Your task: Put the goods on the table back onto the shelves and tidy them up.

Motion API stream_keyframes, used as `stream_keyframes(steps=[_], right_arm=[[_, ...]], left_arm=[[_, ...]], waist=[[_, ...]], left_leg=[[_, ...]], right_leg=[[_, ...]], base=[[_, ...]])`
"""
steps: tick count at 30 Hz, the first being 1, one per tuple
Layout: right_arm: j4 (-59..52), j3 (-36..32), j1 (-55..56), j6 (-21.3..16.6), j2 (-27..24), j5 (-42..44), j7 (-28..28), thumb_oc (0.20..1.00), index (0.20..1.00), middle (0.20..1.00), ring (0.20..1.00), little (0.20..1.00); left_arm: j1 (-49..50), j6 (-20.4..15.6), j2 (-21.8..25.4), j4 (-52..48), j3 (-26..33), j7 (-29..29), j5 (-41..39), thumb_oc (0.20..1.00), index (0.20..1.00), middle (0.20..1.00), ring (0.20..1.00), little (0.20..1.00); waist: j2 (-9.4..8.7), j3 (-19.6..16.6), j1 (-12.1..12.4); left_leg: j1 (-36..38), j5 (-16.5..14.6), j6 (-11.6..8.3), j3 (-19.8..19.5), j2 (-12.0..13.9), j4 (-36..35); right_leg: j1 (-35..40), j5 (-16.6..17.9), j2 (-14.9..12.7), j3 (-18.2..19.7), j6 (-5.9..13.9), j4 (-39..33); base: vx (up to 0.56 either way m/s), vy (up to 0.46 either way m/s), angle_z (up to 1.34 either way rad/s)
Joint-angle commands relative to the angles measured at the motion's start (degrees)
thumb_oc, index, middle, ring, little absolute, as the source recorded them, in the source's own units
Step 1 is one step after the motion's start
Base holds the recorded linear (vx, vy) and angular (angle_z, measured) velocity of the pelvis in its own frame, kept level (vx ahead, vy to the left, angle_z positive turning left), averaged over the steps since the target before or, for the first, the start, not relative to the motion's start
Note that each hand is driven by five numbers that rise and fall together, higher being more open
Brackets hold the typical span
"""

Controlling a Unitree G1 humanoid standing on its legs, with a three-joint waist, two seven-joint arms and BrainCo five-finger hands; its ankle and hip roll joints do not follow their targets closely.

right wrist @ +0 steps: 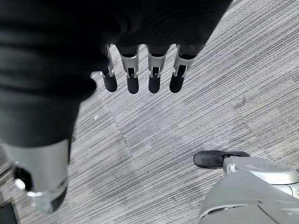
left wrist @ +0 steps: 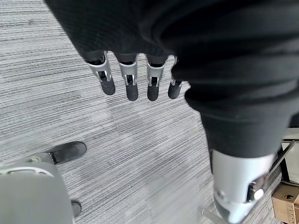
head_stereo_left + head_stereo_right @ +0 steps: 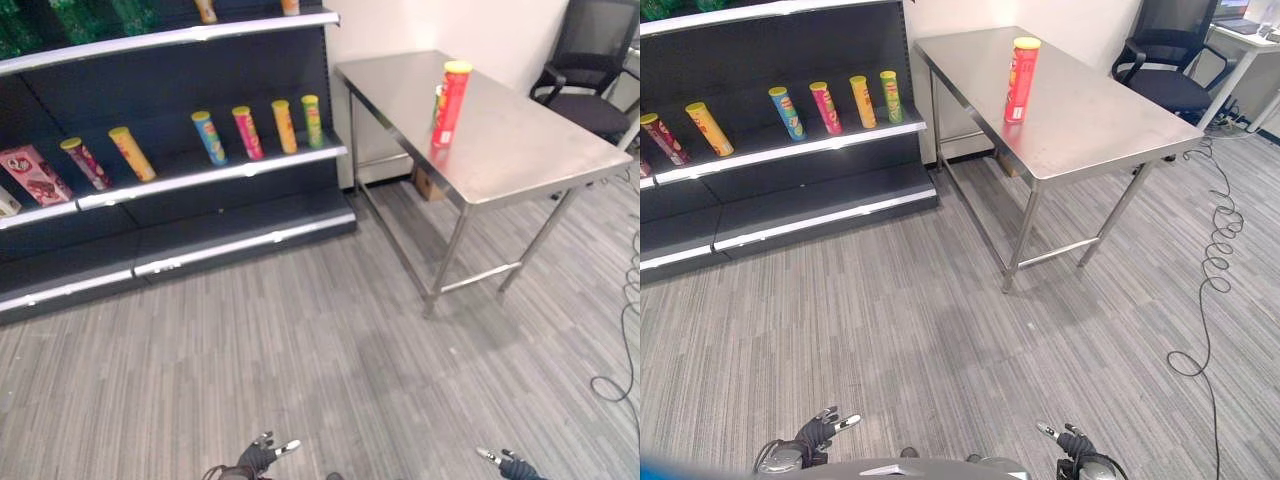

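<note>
While both arms hung low at the near edge, the left hand (image 2: pixel 135 79) and the right hand (image 1: pixel 140 77) kept straight, relaxed fingers over the grey carpet (image 3: pixel 300 340), holding and touching nothing. On the steel table (image 3: pixel 520 140) at far right stood a red chip can (image 3: pixel 451 103), upright, with another item partly hidden behind it. Several chip cans (image 3: pixel 258 130) leaned in a row on the dark shelf (image 3: pixel 200 175) at far left.

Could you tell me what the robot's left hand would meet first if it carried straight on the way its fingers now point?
Probably the grey carpet floor: the left hand hangs open, fingers pointing down at it, nothing between.
</note>
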Motion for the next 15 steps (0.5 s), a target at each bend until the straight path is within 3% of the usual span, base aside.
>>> stream_keyframes(steps=[1, 15], right_arm=[[0.5, 1.9, -2.0, -1.6, -0.8, -1.2, -0.8, 1.000, 1.000, 1.000, 1.000, 1.000], [-0.4, 4.4, -2.8, -1.3, -1.8, -6.2, -1.0, 1.000, 1.000, 1.000, 1.000, 1.000]], left_arm=[[-3.6, -1.1, 1.2, 1.8, 1.4, 2.2, 0.0, 1.000, 1.000, 1.000, 1.000, 1.000], [-3.8, -0.8, 1.3, 3.6, -0.6, 1.0, 4.4, 1.000, 1.000, 1.000, 1.000, 1.000]], waist=[[-1.84, -0.6, -0.4], [-2.21, -0.5, -0.5]], left_leg=[[2.5, -4.3, -3.29, -1.5, 1.5, 0.2], [2.2, -4.4, -3.23, -1.5, 1.5, 0.2]], right_leg=[[-0.5, 2.6, -6.3, -1.4, 6.57, -1.0], [-0.9, 2.7, -6.5, -1.5, 6.75, -0.8]], base=[[0.00, 0.000, 0.00], [0.00, 0.000, 0.00]])
